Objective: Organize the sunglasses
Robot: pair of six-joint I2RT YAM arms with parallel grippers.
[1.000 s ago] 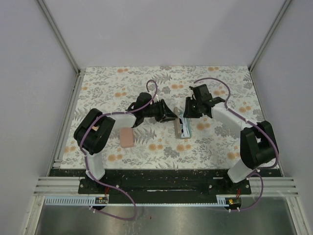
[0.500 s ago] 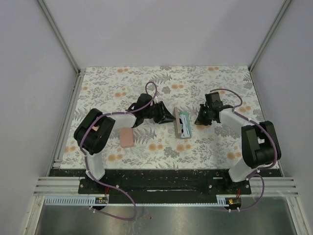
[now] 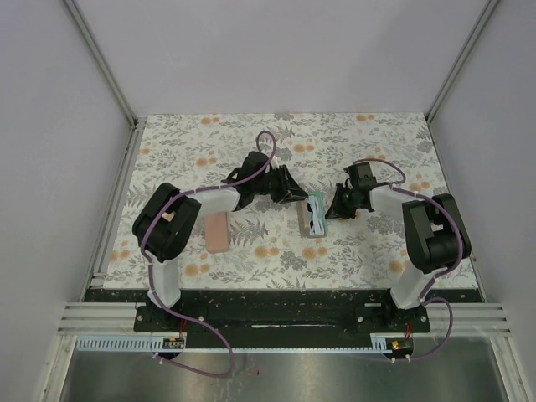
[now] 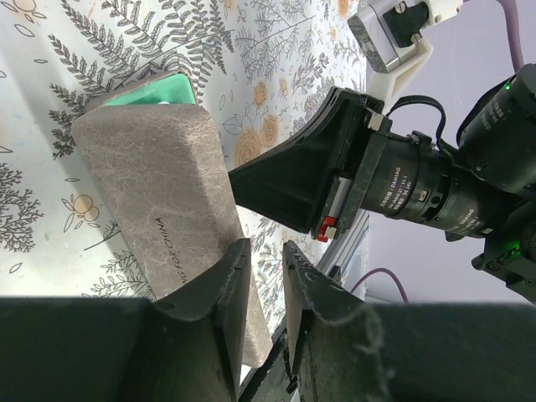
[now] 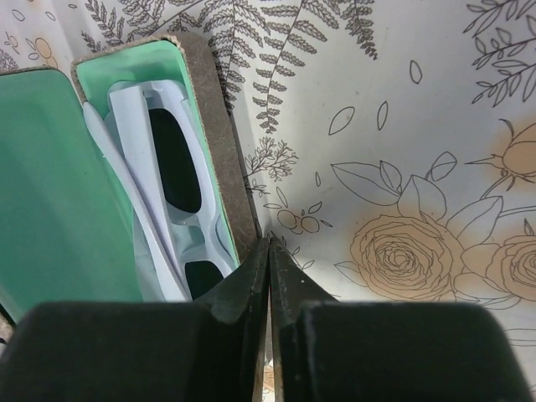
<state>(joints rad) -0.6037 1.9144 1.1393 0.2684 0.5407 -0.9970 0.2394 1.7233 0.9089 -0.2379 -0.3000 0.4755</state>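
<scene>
Only the right wrist view clearly shows white sunglasses [image 5: 180, 201] inside the open tan case [image 5: 219, 142]. Beside it, the right hand [image 5: 270, 251] is clenched empty and the left hand [image 4: 265, 245] is slightly parted.

Floral table [image 3: 184, 142] — tan case [image 3: 303, 221], pink case [image 3: 218, 232].

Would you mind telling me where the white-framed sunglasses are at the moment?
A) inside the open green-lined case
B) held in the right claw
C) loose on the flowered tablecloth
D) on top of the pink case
A: the right wrist view shows the white-framed sunglasses lying inside the open green-lined case.
</scene>
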